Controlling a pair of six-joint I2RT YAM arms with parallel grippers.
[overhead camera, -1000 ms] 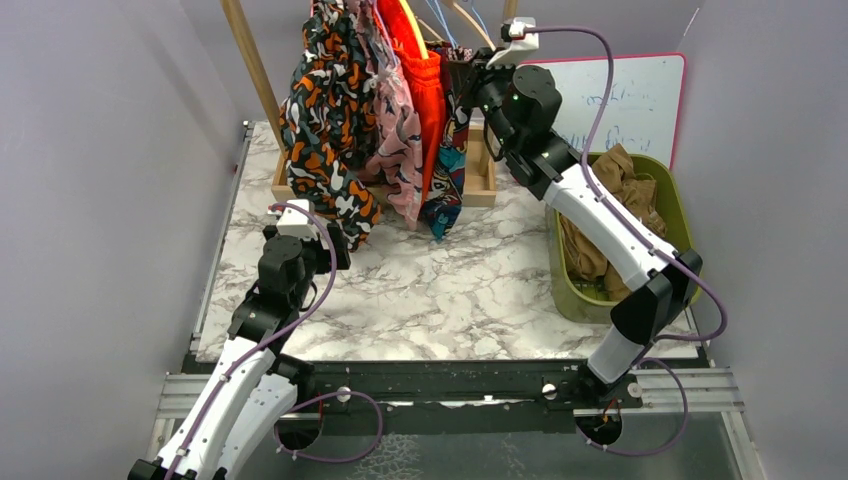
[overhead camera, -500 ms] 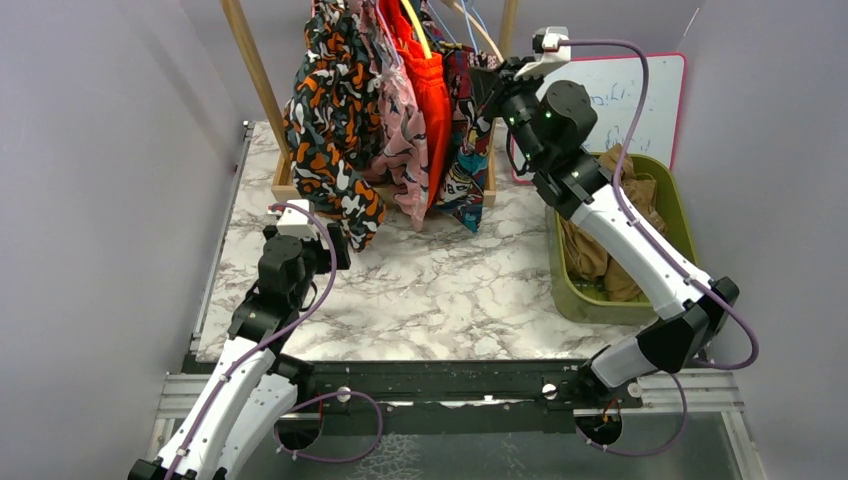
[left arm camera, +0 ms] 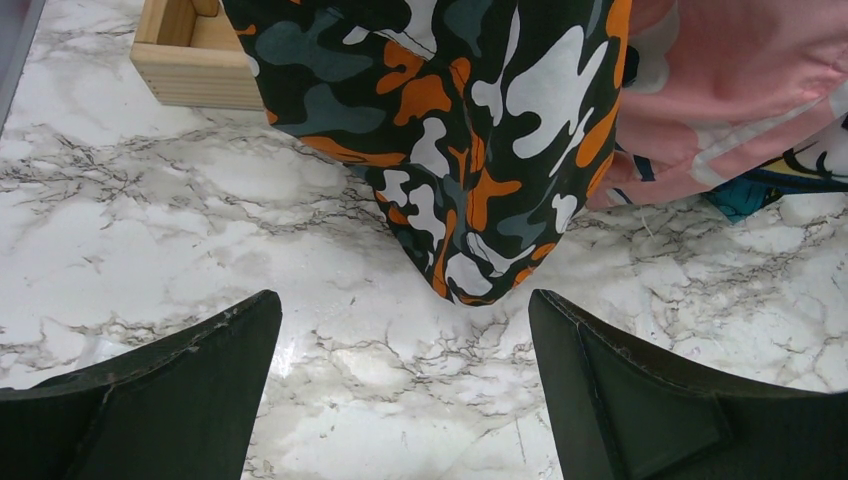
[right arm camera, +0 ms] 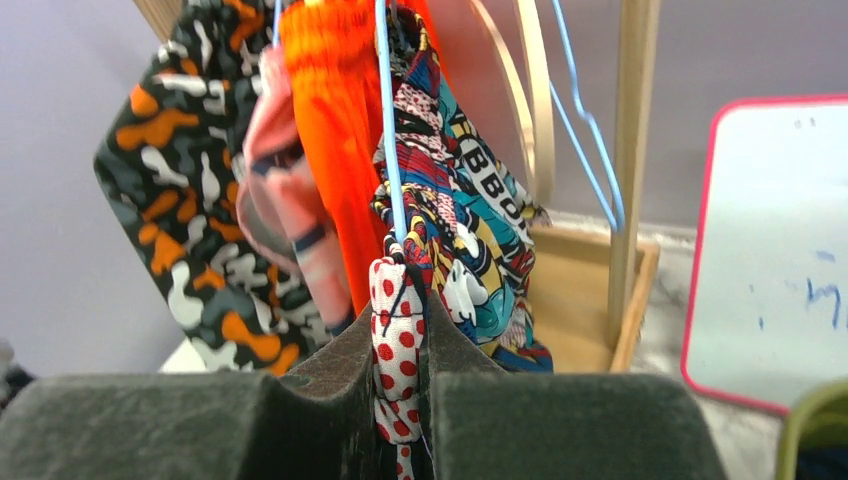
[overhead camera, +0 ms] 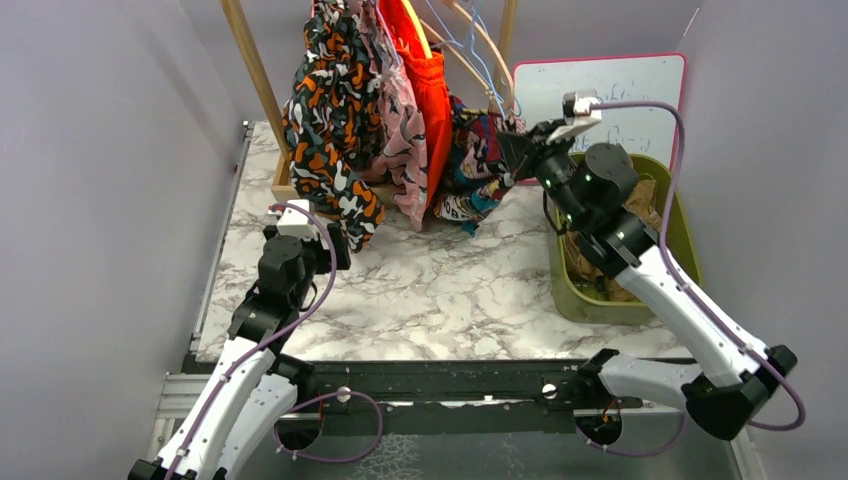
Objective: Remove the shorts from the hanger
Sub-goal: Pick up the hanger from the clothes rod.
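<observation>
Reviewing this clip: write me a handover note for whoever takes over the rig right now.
Left gripper: open, empty, low over the table by the hem of the blotch print shorts.
Right gripper: shut on the multicolour print shorts, stretched toward the green bin; the blue hanger wire runs into the fabric at the grip.
Done: tan shorts lie in the bin.
Left: free the multicolour pair, then the blotch pair, pink print shorts and orange shorts hanging on the rack.

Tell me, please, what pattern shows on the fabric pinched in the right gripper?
The fabric is white with red dots; right wrist view shows it best.
</observation>
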